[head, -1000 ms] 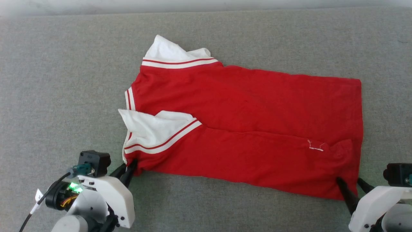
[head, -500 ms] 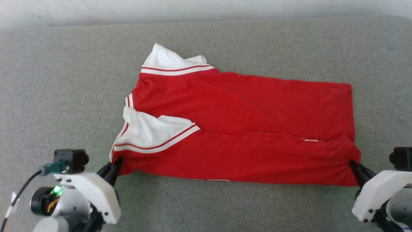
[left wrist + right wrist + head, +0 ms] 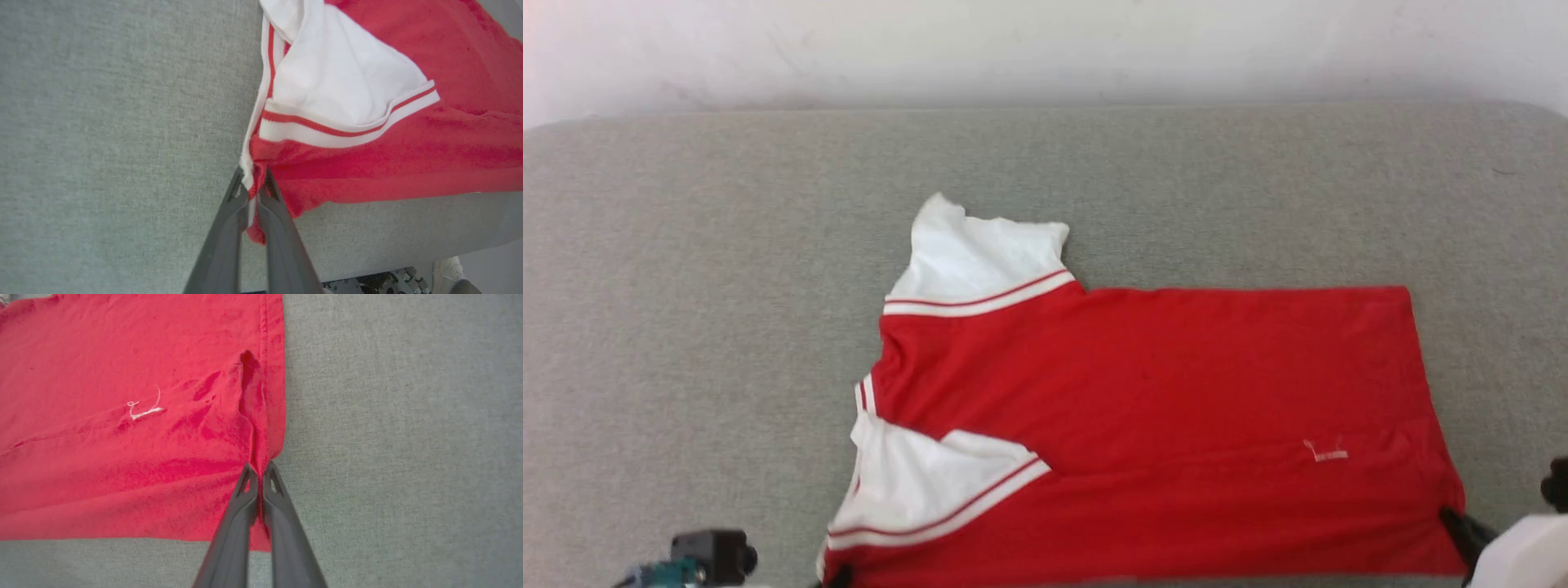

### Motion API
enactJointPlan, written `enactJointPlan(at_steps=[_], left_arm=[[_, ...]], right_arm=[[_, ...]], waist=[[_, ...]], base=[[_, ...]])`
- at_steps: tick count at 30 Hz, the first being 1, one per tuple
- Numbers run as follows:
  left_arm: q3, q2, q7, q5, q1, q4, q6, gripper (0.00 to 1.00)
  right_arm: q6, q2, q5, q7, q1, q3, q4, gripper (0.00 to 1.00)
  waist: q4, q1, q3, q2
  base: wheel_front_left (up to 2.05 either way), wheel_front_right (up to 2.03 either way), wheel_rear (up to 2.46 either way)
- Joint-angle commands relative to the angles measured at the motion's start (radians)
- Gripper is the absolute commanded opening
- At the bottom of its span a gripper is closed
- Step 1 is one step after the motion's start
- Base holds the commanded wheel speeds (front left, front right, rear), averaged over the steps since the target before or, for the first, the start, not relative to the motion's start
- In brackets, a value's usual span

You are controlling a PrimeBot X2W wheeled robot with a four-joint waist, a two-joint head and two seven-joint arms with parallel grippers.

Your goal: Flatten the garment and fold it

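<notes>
The garment (image 3: 1160,408), a red shirt with white red-striped sleeves, lies spread on the grey padded surface (image 3: 686,286), collar end to the left. One sleeve (image 3: 980,261) points away from me, the other (image 3: 923,482) is folded onto the body. My left gripper (image 3: 253,175) is shut on the garment's near corner by the folded sleeve (image 3: 343,85); its tip shows dark at the head view's bottom edge (image 3: 837,576). My right gripper (image 3: 259,469) is shut on the garment's near hem corner (image 3: 1454,523). A small white thread mark (image 3: 143,410) lies on the red cloth.
A pale wall (image 3: 1045,49) rises behind the surface's far edge. The surface's near edge runs just below the garment in the left wrist view, with dark machine parts (image 3: 384,281) beneath it. Bare grey padding lies left, right and beyond the garment.
The right gripper has shut on the hem corner. Both grippers have drawn the garment taut and flatter, toward the near edge. The head camera has tilted up, so the picture shifted down.
</notes>
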Motion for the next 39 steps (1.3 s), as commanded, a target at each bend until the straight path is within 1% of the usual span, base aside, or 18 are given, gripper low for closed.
enactJointPlan(at_steps=[1,5,11,12,13,14,15,16,17,20,22,24,26,29,32,35,39], left_arm=[[0.000,-0.009,0.005,-0.010,0.022,-0.006,0.009,0.00],[-0.015,-0.030,0.004,-0.025,0.054,-0.005,0.011,0.00],[-0.029,-0.048,-0.045,-0.015,0.024,0.058,-0.001,0.00],[-0.029,-0.051,-0.056,-0.013,0.016,0.076,-0.004,0.00],[-0.031,-0.053,-0.063,-0.011,0.010,0.094,-0.006,0.00],[-0.032,-0.056,-0.071,-0.012,0.004,0.109,-0.009,0.02],[-0.029,-0.061,-0.086,-0.010,-0.003,0.121,-0.009,0.28],[-0.028,-0.063,-0.098,-0.008,-0.007,0.132,-0.010,0.79],[-0.029,-0.065,-0.107,-0.008,-0.010,0.141,-0.013,1.00],[-0.023,-0.073,-0.138,-0.014,-0.018,0.144,-0.023,1.00],[-0.011,-0.085,-0.166,-0.034,-0.025,0.120,-0.035,1.00],[-0.001,-0.093,-0.201,-0.053,-0.041,0.069,-0.057,1.00],[0.020,-0.095,-0.261,-0.042,-0.074,0.003,-0.066,1.00],[0.055,-0.079,-0.366,0.044,-0.164,-0.087,-0.052,1.00],[0.047,-0.059,-0.427,0.143,-0.302,-0.131,-0.038,1.00],[0.000,-0.010,-0.410,0.237,-0.467,-0.089,-0.052,1.00],[-0.066,0.044,-0.348,0.308,-0.708,0.052,-0.093,1.00]], right_arm=[[-0.001,0.000,0.001,0.011,0.024,-0.006,-0.008,0.00],[-0.001,-0.003,-0.015,0.040,0.075,-0.007,-0.014,0.00],[-0.001,0.010,-0.026,0.007,0.095,-0.007,0.017,0.00],[-0.001,0.013,-0.028,-0.003,0.096,-0.002,0.027,0.02],[-0.001,0.015,-0.028,-0.018,0.094,0.000,0.034,0.74],[-0.001,0.017,-0.029,-0.032,0.092,0.001,0.044,1.00],[-0.001,0.020,-0.029,-0.045,0.092,0.002,0.054,1.00],[-0.001,0.022,-0.026,-0.057,0.091,0.002,0.062,1.00],[-0.001,0.023,-0.023,-0.073,0.089,0.004,0.067,1.00],[-0.001,0.027,-0.013,-0.107,0.087,0.009,0.073,1.00],[-0.001,0.028,-0.003,-0.131,0.080,0.008,0.062,1.00],[-0.001,0.029,0.000,-0.173,0.065,-0.005,0.033,1.00],[-0.001,0.030,-0.012,-0.242,0.041,-0.035,-0.004,1.00],[-0.001,0.032,-0.060,-0.361,-0.001,-0.076,-0.050,1.00],[-0.001,0.033,-0.084,-0.446,-0.037,-0.078,-0.064,1.00],[-0.001,0.033,-0.090,-0.492,-0.071,-0.039,-0.070,1.00],[-0.001,0.033,-0.104,-0.530,-0.120,0.004,-0.084,1.00]], waist=[[0.019,0.0001,-0.014,0.0000],[0.036,0.0001,-0.027,0.0000],[0.053,0.0001,-0.057,0.0000],[0.054,0.0001,-0.062,0.0000],[0.053,0.0001,-0.067,0.0000],[0.051,0.0001,-0.071,0.0000],[0.050,0.0001,-0.075,0.0000],[0.047,0.0001,-0.078,0.0000],[0.045,0.0001,-0.079,0.0000],[0.037,0.0001,-0.080,0.0000],[0.031,0.0001,-0.076,0.0000],[0.026,0.0001,-0.072,0.0000],[0.023,0.0001,-0.069,0.0000],[0.017,0.0001,-0.053,0.0000],[0.009,0.0001,-0.020,0.0000],[-0.003,0.0001,0.024,0.0000],[-0.025,0.0001,0.094,0.0000]], base=[[0.00,0.00,0.00],[0.00,0.00,0.00],[0.00,0.00,0.00],[0.00,0.00,0.00],[0.00,0.00,0.00],[0.00,0.00,0.00],[0.00,0.00,0.00],[0.00,0.00,0.00],[0.00,0.00,0.00],[0.00,0.00,0.00],[0.00,0.00,0.00],[0.00,0.00,0.00],[0.00,0.00,0.00],[0.00,0.00,0.00],[0.00,0.00,0.00],[0.00,0.00,0.00],[0.00,0.00,0.00]])
